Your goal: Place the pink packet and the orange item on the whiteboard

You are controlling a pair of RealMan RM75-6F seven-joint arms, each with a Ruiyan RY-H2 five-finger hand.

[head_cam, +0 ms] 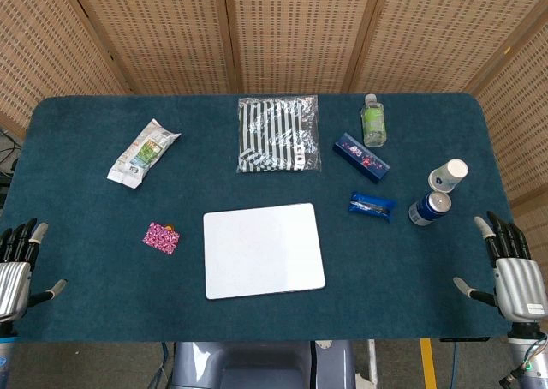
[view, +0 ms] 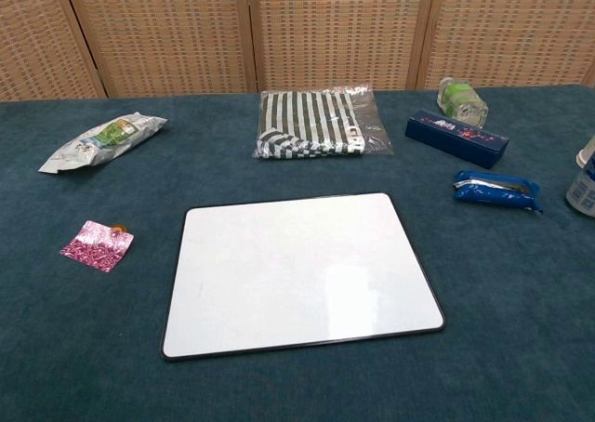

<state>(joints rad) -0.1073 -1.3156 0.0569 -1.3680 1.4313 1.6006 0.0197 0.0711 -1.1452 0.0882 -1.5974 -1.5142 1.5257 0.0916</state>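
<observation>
One whiteboard (head_cam: pixel 264 250) lies mid-table, with one pink packet (head_cam: pixel 160 237) left of it and one small orange item (head_cam: pixel 171 229) peeking from the packet's far edge, touching it. My left hand (head_cam: pixel 15 269) and right hand (head_cam: pixel 514 272) hang off the table's near corners, well clear of the board, fingers spread, holding nothing. Beyond and right of the board: one striped bag (head_cam: pixel 276 134), two blue packs (head_cam: pixel 360 157), one bottle (head_cam: pixel 373 120).

A bare whiteboard (view: pixel 299 273) lies flat at the middle of a teal desk (view: pixel 502 348). To its left, apart from it, lies a pink packet (view: pixel 97 245) with a small orange item (view: pixel 119 227) touching its far edge. Behind the board sits a folded striped cloth in clear wrap (view: pixel 316 122).
</observation>
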